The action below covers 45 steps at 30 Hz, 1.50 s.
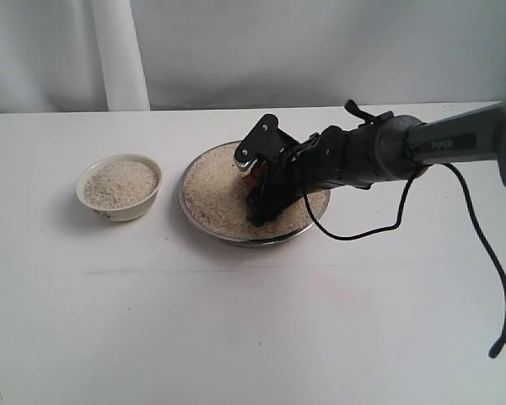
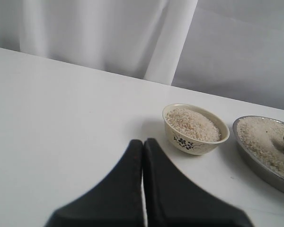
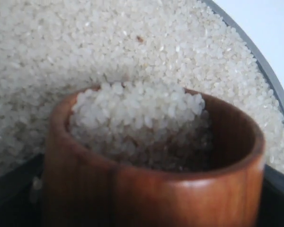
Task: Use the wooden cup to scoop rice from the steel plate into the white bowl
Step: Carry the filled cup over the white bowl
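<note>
Gripping the wooden cup (image 3: 151, 184) by its sides, the right claw (image 1: 255, 192) reaches down into the steel plate (image 1: 236, 238), on the part of the plate nearer the table's right edge. Rice (image 3: 137, 118) is heaped inside the cup and spreads all around it over the plate. The plate sits near the middle of the white table (image 1: 236, 337), closer to its far edge than its near one. The white bowl (image 1: 122, 211) stands just beside the plate toward the table's left edge, not touching it, and is filled with rice nearly to the rim. The left claw (image 2: 143, 156) has its tips pressed together with nothing between them, over bare table short of the bowl
</note>
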Tool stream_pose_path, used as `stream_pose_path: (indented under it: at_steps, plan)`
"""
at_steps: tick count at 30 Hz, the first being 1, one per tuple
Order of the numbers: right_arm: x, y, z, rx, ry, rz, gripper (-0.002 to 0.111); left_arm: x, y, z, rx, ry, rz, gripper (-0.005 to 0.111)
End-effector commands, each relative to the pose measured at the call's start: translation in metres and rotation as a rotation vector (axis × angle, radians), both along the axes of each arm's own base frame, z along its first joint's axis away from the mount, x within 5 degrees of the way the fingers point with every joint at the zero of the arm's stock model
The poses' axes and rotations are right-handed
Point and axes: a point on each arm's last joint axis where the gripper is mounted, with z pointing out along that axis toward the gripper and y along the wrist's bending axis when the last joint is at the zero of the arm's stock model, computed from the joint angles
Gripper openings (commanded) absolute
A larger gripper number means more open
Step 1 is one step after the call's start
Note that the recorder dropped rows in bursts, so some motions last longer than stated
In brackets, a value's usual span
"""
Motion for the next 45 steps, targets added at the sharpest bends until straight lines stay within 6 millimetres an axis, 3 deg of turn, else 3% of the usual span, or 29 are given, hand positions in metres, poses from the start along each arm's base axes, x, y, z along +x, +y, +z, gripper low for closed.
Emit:
stream_pose_path:
  at_steps: [1, 4, 11, 19, 25, 32, 45]
  plan:
    - [-0.007, -0.001, 0.012, 0.025, 0.029, -0.003, 0.0, 0.0, 0.0, 0.002, -0.005, -0.012, -0.004, 0.0]
    - [-0.011, 0.011, 0.039, 0.082, -0.029, -0.01, 0.0, 0.0, 0.0, 0.002, -0.005, -0.012, -0.004, 0.0]
    - [-0.021, 0.033, 0.073, 0.124, -0.157, 0.02, 0.0, 0.0, 0.0, 0.002, -0.005, -0.012, -0.004, 0.0]
    - [-0.025, 0.045, 0.092, 0.178, -0.241, 0.0, 0.0, 0.0, 0.0, 0.002, -0.005, -0.012, -0.004, 0.0]
    - [-0.036, 0.071, 0.105, 0.212, -0.29, 0.048, 0.0, 0.0, 0.0, 0.002, -0.005, -0.012, -0.004, 0.0]
    - [-0.04, 0.101, 0.138, 0.285, -0.268, 0.13, 0.0, 0.0, 0.0, 0.002, -0.005, -0.012, -0.004, 0.0]
    - [-0.048, 0.114, 0.137, 0.289, -0.208, 0.179, 0.0, 0.0, 0.0, 0.002, -0.005, -0.012, -0.004, 0.0]
